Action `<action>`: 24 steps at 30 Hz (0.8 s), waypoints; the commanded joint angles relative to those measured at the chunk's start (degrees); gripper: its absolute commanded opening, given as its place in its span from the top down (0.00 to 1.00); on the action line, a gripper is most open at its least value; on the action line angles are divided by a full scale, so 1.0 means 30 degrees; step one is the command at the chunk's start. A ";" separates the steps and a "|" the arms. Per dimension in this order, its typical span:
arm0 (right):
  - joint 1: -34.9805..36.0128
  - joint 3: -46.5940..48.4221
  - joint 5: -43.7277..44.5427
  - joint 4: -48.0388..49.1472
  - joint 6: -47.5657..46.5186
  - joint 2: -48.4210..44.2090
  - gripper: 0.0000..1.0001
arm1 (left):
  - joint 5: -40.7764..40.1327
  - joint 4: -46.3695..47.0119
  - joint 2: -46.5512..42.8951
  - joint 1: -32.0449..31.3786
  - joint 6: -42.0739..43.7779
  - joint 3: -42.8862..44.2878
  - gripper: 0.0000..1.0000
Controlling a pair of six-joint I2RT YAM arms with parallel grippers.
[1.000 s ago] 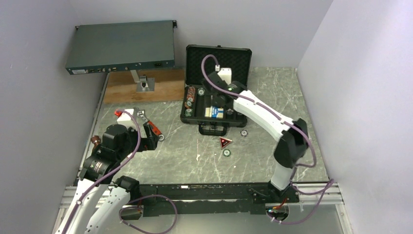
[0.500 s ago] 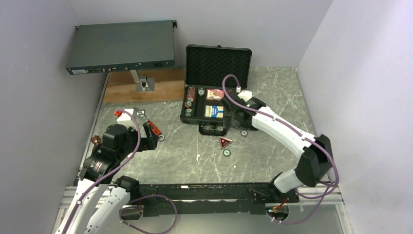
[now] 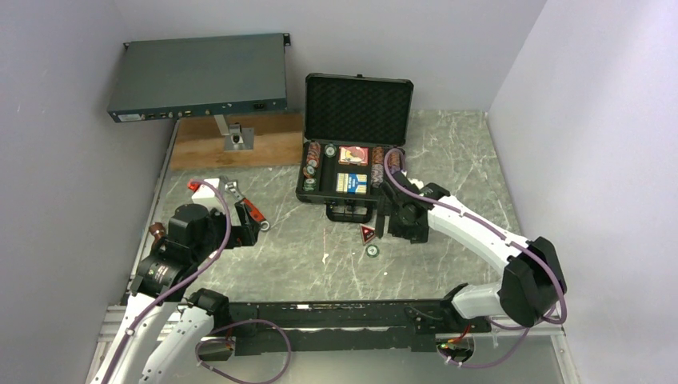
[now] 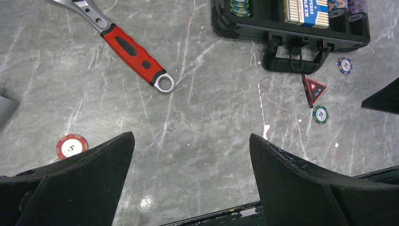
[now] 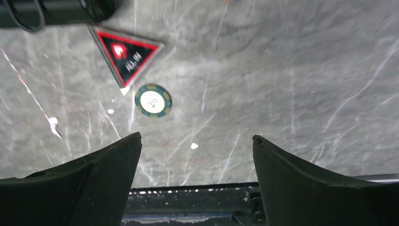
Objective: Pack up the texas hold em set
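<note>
The black case [image 3: 357, 104] stands open at the back, with chips in its slots and the blue-yellow card box [image 3: 352, 183] in its base. The red triangular token [image 3: 368, 234] and a green chip [image 3: 372, 250] lie on the table in front of the handle. My right gripper [image 3: 397, 228] is open and empty, just right of them. In the right wrist view the token [image 5: 126, 52] and the green chip [image 5: 153, 100] lie ahead of that gripper [image 5: 196, 138]. My left gripper [image 4: 191, 136] is open and empty over bare table. A red chip [image 4: 72, 146] and a blue chip [image 4: 345, 65] lie loose.
A red-handled wrench [image 3: 248, 210] lies near my left gripper. A flat grey electronics box [image 3: 200, 76] stands on a post over a wooden board [image 3: 240, 144] at the back left. Walls close in on the left, back and right.
My right arm has pulled back out of the case towards the near side and now hangs low by the token and green chip. The left arm has not moved.
</note>
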 commanded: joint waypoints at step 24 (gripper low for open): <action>0.1978 -0.2009 -0.1837 0.4493 0.2759 0.4068 0.33 | 0.1303 0.0744 0.0495 0.0783 0.0472 -0.0035 0.01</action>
